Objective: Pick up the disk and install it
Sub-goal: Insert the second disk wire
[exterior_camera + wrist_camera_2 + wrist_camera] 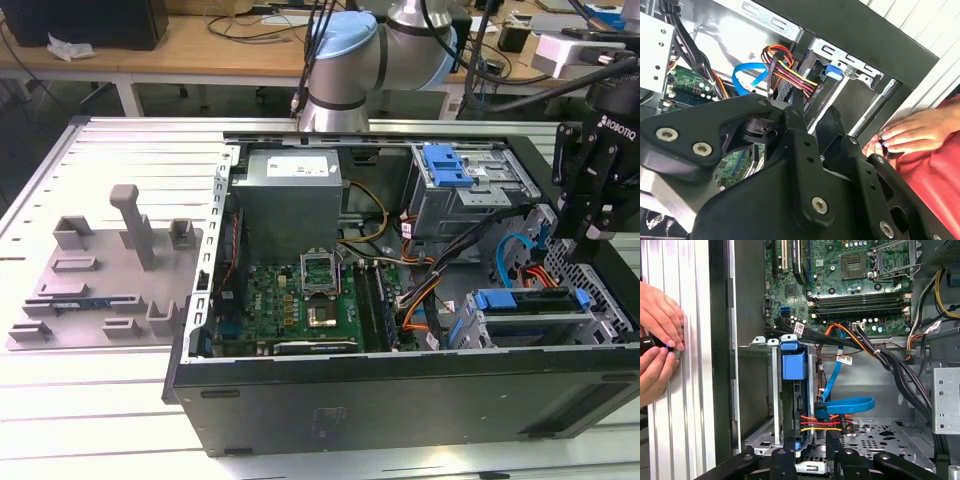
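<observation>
The disk (527,322) stands in the grey drive cage (600,310) at the open computer case's corner, toward the exterior view's right, its blue carrier rail along the top. In the first wrist view the disk (793,390) is seen edge-on in the cage, blue front piece up. My gripper (590,232) hangs over the case's edge beside the cage, open, with nothing held. Its black fingers (781,460) are near the disk's end without touching it. In the second wrist view the cage and the disk's blue tab (834,70) lie beyond the gripper's links.
A person's hands (657,340) hold a small dark object on the table beside the case wall. Red, yellow and blue cables (840,410) run close by the cage. Motherboard (300,300), power supply (290,190), an upper bay with a blue latch (445,165), a grey fixture plate (100,270).
</observation>
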`<control>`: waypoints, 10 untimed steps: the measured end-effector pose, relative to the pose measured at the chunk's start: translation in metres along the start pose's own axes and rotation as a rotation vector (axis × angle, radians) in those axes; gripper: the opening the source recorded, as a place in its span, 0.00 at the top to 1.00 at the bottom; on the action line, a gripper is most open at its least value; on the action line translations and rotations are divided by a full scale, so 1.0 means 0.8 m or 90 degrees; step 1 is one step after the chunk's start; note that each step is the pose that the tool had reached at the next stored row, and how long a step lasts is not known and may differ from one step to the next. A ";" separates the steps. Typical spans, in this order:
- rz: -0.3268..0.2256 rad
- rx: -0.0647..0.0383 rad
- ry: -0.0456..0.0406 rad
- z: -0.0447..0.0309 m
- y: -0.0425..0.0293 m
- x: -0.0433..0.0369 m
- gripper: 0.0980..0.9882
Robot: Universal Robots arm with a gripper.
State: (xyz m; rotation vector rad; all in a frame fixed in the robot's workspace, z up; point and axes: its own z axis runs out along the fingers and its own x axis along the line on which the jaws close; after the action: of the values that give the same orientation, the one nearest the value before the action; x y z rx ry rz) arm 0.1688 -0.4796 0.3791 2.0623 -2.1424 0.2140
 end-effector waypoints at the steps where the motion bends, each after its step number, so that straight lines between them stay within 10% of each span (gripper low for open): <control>1: 0.000 0.000 0.0001 -0.0001 0.0000 0.000 0.69; 10: 0.000 0.000 0.0002 -0.0003 0.0048 -0.006 0.69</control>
State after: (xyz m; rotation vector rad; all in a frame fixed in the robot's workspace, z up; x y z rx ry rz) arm 0.1651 -0.4745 0.3783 2.0622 -2.1422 0.2143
